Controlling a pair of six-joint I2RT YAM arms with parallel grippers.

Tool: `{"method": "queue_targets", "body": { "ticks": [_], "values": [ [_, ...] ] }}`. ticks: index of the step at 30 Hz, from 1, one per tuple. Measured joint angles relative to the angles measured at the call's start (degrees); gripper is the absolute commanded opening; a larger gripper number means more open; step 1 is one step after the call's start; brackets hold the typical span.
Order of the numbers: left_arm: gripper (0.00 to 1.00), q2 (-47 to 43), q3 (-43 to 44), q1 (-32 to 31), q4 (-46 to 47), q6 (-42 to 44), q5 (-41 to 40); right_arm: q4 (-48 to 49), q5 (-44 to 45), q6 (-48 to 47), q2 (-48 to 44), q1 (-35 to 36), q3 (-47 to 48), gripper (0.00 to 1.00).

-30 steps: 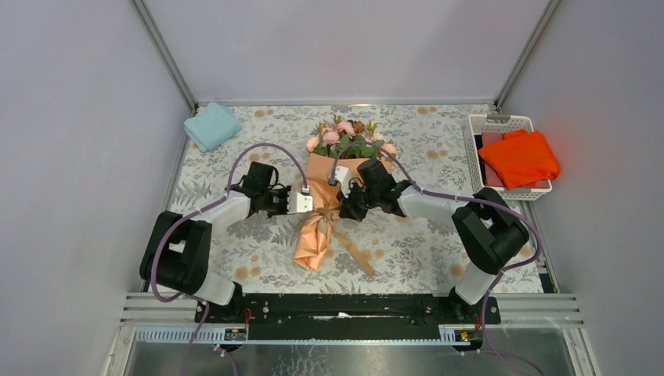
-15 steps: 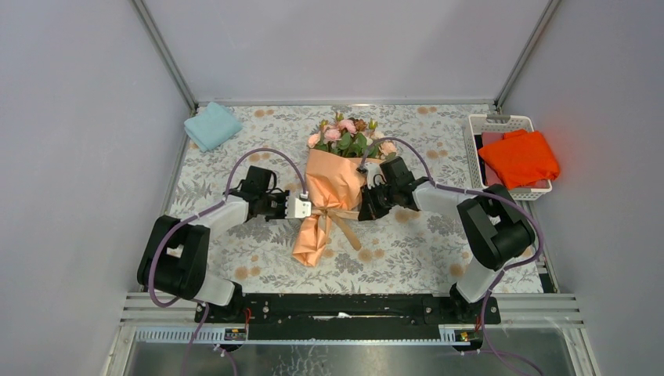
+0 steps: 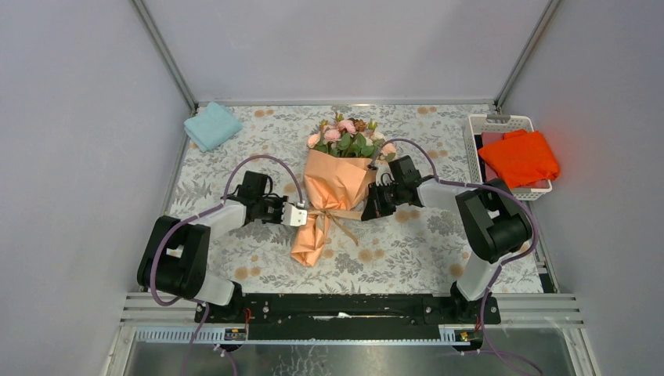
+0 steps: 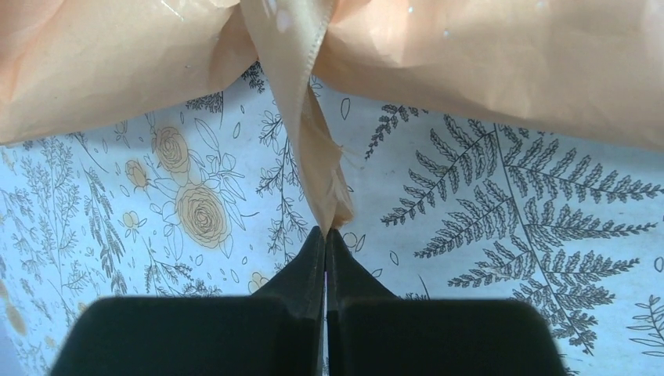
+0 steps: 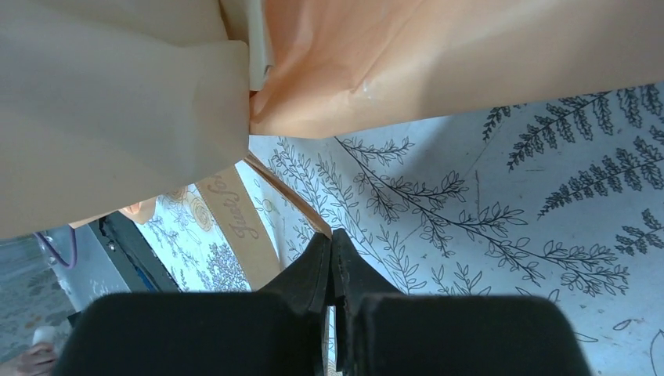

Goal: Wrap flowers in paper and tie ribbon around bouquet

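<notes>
Bouquet lying on my floral-print table, midway between both arms. Its pink roses are at the far end, and the peach paper narrows to a tail toward me. A tan ribbon crosses the paper's narrow waist. My left gripper, fingers pressed together, pinches one ribbon end just left of the waist. My right gripper, likewise closed, pinches the other strand just right of it. A folded light blue cloth sits at the far left corner. A white basket holding an orange cloth stands far right.
</notes>
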Motion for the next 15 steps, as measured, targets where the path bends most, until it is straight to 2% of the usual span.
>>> {"method": "queue_targets", "body": {
  "ticks": [11,13,15],
  "values": [
    [0.00,0.3,-1.2,2.5,1.2,4.8,1.9,2.9,-2.8,3.5,0.5,-4.0,-3.0,0.00],
    [0.00,-0.7,-1.2,0.6,-0.4,4.2,0.6,2.8,-2.6,3.2,0.5,-4.1,-3.0,0.06],
    [0.00,-2.4,-1.2,-3.1,-2.3,2.3,-1.6,1.5,-1.8,2.6,0.5,-4.7,-2.7,0.26]
  ]
}}
